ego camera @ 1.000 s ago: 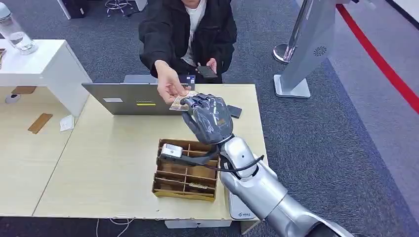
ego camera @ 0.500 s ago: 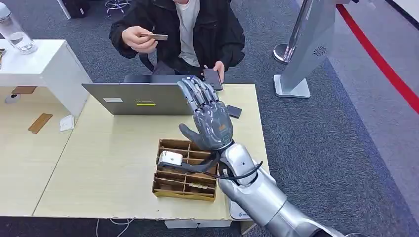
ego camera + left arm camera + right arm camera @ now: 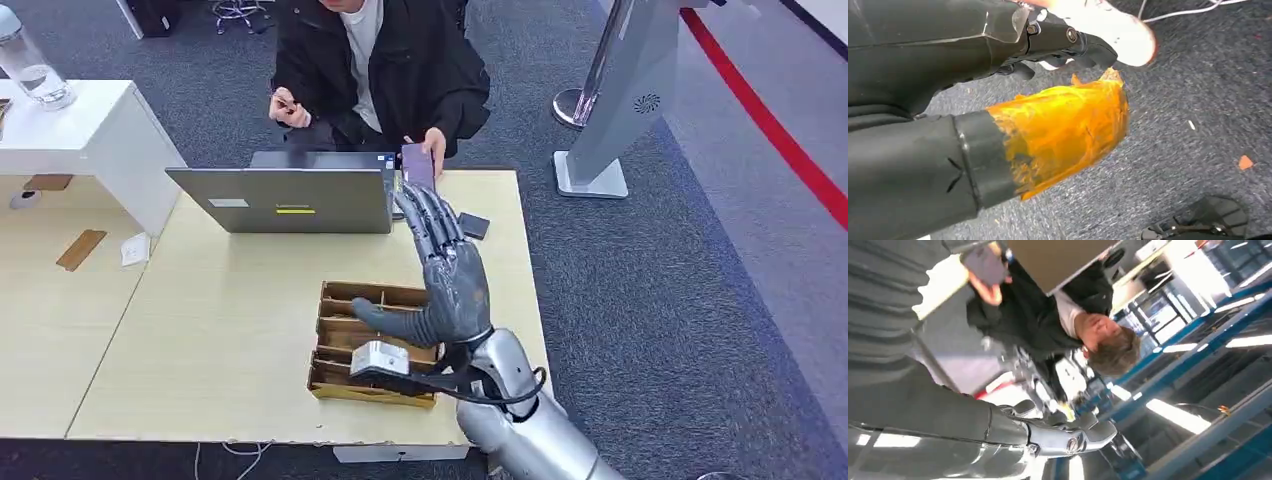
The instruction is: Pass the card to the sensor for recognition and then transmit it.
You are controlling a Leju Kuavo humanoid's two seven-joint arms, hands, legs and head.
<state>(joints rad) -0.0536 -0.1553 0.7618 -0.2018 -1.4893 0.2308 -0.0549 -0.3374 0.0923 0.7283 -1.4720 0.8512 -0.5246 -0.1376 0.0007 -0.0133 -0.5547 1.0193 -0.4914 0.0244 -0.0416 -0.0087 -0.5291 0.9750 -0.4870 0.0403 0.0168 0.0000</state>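
My right hand [image 3: 445, 275] is raised over the table [image 3: 230, 330] with the fingers [image 3: 425, 215] stretched straight and spread, pointing toward twelve o'clock, thumb out toward nine; it holds nothing. It hangs above the far right part of the wooden divided tray [image 3: 350, 345], whose compartments lie just at its eight o'clock. At twelve o'clock from my fingertips a person [image 3: 385, 60] in a black jacket sits behind the open laptop [image 3: 285, 200]. The card [image 3: 283, 100] is a thin dark sliver pinched in the person's raised hand, at eleven o'clock and well apart from my palm. Their other hand holds a phone [image 3: 418, 165] just beyond my fingertips. My left hand [image 3: 998, 155] hangs over grey carpet; I cannot tell how its fingers lie.
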